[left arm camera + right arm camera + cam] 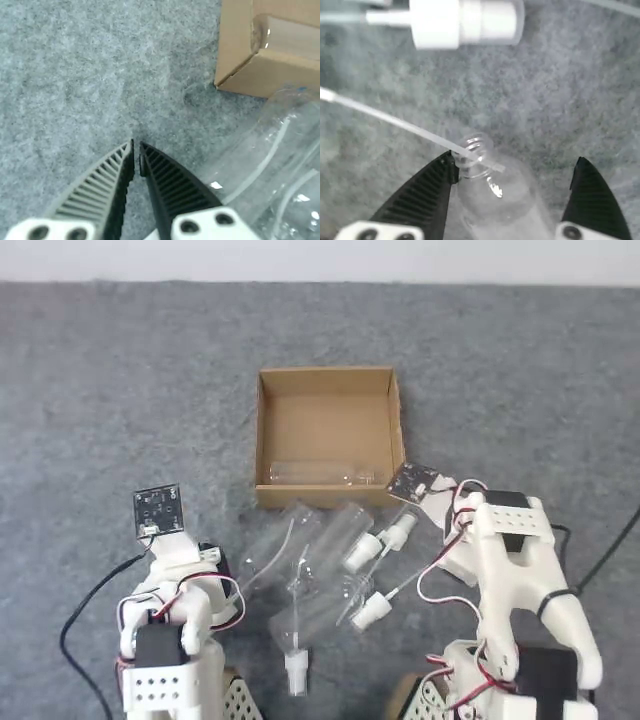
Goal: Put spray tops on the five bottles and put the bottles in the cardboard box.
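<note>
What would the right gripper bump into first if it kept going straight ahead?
Probably the thin tube lying across the open bottle that lies between the right gripper's open jaws; the white spray top lies beyond.

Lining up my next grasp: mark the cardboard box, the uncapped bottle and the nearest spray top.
cardboard box [325, 380], high view, its far wall.
uncapped bottle [474, 144], right wrist view, its open mouth.
spray top [490, 22], right wrist view, its white collar.
</note>
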Motion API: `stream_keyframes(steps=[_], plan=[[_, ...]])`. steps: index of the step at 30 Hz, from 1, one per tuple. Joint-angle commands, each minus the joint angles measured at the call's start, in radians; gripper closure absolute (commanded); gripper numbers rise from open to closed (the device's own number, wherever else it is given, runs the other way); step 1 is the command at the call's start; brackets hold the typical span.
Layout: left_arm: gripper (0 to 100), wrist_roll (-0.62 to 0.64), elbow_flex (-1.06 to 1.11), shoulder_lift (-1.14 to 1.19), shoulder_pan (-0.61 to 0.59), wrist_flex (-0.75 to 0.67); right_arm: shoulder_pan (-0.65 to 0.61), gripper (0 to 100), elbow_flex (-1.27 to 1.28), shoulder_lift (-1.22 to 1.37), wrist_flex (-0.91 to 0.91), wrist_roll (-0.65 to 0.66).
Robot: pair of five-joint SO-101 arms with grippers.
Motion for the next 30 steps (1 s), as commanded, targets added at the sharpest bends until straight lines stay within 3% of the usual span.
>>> stream_keyframes(steps=[1, 8, 15, 30], plan=[[99, -0.005, -0.013, -0.015, 0.0, 0.005, 0.071, 69.3, -0.014, -0.022, -0.007, 0.141], [99, -0.005, -0.013, -0.015, 0.0, 0.005, 0.12, 69.1, -0.012, -0.012, -0.007, 0.255], [99, -0.005, -0.013, -0.015, 0.0, 0.005, 0.131, 61.3, -0.006, -0.012, -0.005, 0.276], [99, -0.005, -0.013, -0.015, 0.0, 0.005, 0.228, 58.0, -0.008, -0.012, 0.067, 0.362]])
